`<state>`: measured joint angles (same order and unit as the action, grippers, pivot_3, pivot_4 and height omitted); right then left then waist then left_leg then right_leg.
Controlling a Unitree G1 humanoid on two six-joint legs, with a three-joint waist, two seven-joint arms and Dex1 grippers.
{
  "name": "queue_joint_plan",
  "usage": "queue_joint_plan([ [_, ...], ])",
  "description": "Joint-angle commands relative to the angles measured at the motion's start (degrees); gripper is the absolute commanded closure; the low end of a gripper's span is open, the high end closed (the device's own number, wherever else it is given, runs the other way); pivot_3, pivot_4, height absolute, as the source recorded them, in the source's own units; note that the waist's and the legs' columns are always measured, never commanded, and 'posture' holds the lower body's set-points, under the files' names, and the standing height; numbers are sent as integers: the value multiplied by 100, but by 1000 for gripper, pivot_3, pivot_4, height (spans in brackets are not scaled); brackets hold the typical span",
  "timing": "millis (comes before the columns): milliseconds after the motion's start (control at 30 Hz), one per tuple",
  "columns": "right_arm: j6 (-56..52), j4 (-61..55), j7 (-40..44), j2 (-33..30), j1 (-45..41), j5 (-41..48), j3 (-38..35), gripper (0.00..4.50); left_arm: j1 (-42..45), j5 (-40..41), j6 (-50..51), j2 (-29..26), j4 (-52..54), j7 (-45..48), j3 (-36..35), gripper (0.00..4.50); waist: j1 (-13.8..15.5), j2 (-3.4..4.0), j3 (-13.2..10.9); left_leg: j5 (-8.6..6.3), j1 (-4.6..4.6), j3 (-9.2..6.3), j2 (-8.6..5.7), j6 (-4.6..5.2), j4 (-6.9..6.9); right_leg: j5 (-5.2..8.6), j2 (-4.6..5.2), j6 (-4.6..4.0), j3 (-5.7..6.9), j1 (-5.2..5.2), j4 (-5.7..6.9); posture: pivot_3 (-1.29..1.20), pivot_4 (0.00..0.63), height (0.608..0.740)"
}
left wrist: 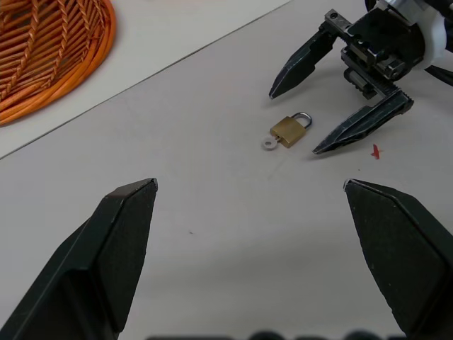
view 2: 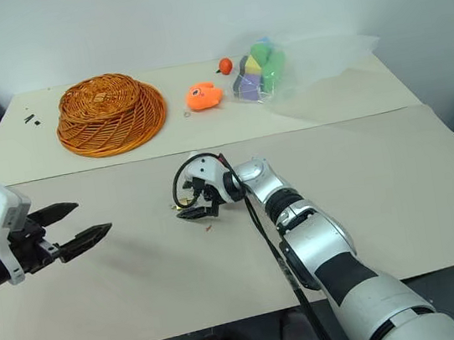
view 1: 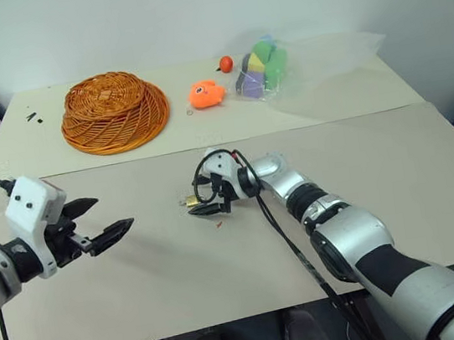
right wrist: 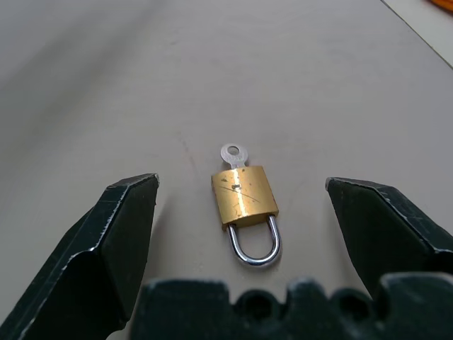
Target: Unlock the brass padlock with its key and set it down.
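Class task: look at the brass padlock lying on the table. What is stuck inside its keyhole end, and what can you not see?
A small silver key sits in the brass padlock; only its round head shows. The blade is hidden inside the lock body.

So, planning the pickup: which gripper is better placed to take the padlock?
Right. The right gripper is open with the brass padlock lying flat between its fingers, key in it. The left gripper hangs open well off to the side.
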<state>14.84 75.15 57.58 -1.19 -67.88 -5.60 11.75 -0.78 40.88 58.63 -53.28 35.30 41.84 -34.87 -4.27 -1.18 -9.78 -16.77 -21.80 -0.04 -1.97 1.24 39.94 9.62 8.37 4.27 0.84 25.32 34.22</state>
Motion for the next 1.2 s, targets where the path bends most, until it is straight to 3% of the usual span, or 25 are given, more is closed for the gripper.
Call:
queue_joint_plan([
  [33, 13, -23, -170, 74, -46, -54, -122, 46, -25, 89, -99, -158, 128, 80, -165, 0, 0, 0, 0, 1, 0, 0, 0, -1, 0, 0, 0, -1, 0, 0, 1, 0, 150, 739],
  [500, -61, 82, -430, 197, 103, -458, -84, 46, 1, 87, -61, -315, 104, 107, -217, 0, -12, 0, 0, 2, 7, 0, 1, -4, -6, 4, -2, -9, 0, -2, 4, 0, 150, 739],
  [533, -69, 86, -421, 198, 117, -483, -79, 555, -4, 96, -52, -316, 119, 102, -232, 0, -13, 0, 0, 3, 12, 0, 1, -4, -7, 5, -2, -9, 0, -5, 5, 0, 150, 739],
  [833, -74, 93, -310, 203, 181, -654, -43, 3464, -68, 178, -40, -308, 189, 46, -320, 0, -13, 0, 1, 4, 30, 1, 2, -6, -10, 9, -2, -17, -2, -13, 18, 0, 150, 739],
  [1200, 109, -69, -76, -17, 145, -622, -52, 3564, 86, 132, -226, -362, -85, 67, -61, 0, -3, 0, 1, 4, 35, 2, 3, -7, -12, 13, -2, -23, -2, -15, 25, 0, 150, 739],
])
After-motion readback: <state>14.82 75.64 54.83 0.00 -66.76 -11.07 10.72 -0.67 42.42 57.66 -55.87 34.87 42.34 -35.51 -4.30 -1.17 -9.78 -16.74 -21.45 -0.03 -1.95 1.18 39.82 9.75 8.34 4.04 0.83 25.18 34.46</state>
